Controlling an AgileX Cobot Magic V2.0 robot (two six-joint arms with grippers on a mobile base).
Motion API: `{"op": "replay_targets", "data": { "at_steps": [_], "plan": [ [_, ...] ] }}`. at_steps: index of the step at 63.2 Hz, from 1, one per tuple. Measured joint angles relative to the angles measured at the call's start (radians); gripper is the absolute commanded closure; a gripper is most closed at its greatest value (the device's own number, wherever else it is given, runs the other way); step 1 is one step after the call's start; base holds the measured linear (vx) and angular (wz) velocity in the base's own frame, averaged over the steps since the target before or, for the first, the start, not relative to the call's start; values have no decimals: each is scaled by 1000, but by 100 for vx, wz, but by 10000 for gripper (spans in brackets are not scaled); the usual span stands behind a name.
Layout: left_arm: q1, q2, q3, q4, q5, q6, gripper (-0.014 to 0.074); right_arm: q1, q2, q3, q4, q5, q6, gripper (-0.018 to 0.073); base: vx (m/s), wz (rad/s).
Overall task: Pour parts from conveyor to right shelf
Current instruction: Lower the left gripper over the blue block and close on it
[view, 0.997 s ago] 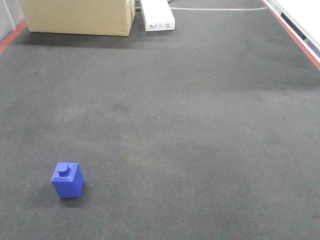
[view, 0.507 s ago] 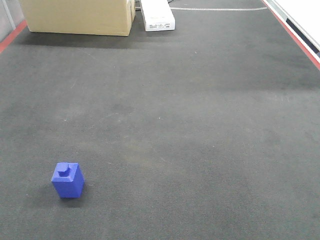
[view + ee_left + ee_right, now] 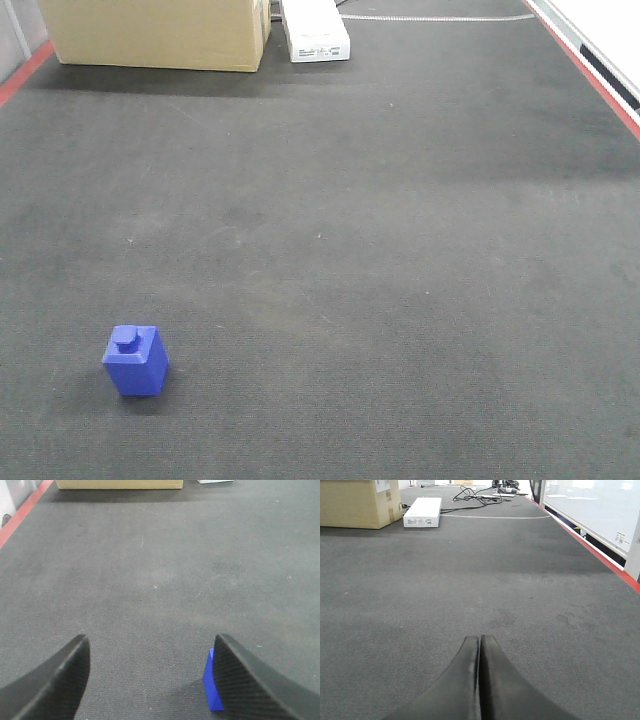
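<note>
The blue block (image 3: 136, 361), likely light and hard, should be gripped on flat sides; left claw (image 3: 150, 640) wide, right claw (image 3: 480, 640) closed.

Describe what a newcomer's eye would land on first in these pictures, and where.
The small blue block stands alone at the near left of the wide dark conveyor belt. A tan cardboard box and white carton sit at its far end. The left gripper is open near the block; the right gripper is shut.
</note>
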Motion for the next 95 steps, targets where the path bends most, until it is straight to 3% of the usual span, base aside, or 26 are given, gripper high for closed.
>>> {"op": "replay_targets", "data": {
  "at_steps": [31, 47, 71, 95],
  "plan": [
    [0, 503, -441, -24, 444, 6, 97, 0, 0, 0, 0, -1, 0, 568, 0, 0],
    [-30, 721, -582, -61, 476, 16, 97, 0, 0, 0, 0, 0, 0, 568, 0, 0],
    [-238, 983, -729, -90, 558, -2, 114, 0, 0, 0, 0, 0, 0, 568, 0, 0],
    [-255, 1156, -787, -90, 627, -41, 114, 0, 0, 0, 0, -1, 0, 568, 0, 0]
  ]
}}
